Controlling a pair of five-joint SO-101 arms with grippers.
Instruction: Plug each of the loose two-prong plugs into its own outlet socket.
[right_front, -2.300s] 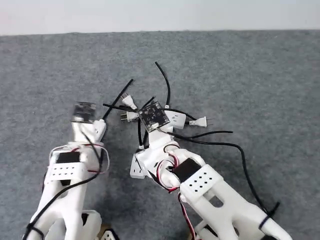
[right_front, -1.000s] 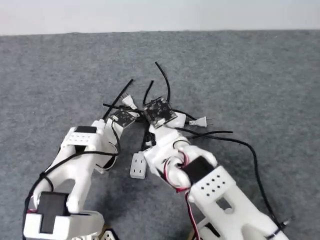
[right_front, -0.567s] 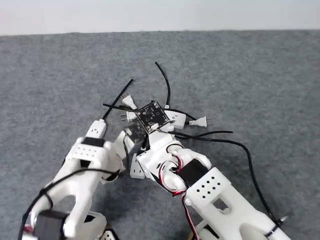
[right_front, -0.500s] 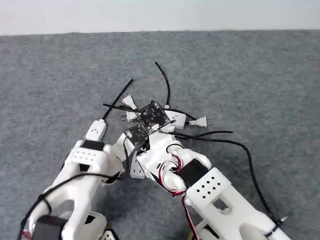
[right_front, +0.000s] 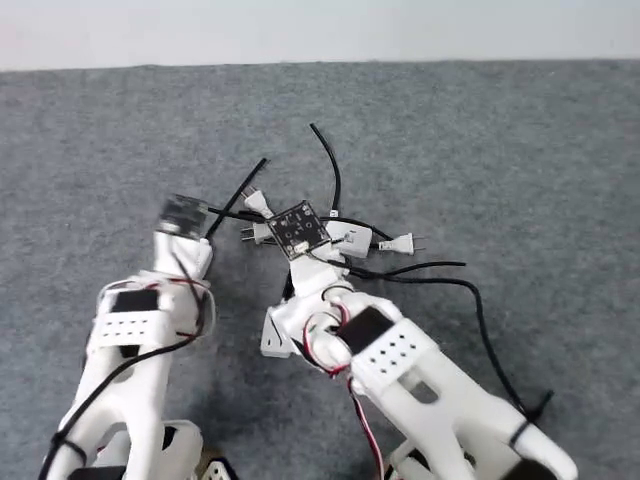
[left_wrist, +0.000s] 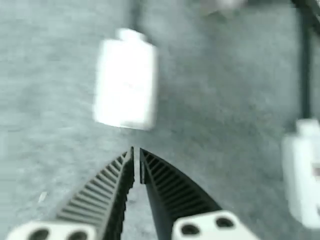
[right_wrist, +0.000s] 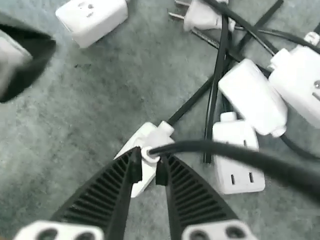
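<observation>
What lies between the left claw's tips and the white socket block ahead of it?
Only bare grey mat: in the left wrist view the shut left claw sits just short of the white socket block, not touching it.

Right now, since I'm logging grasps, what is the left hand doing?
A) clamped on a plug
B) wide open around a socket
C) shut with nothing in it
C: the left hand is closed with nothing between its fingers, and the white socket lies ahead of it, apart.
</observation>
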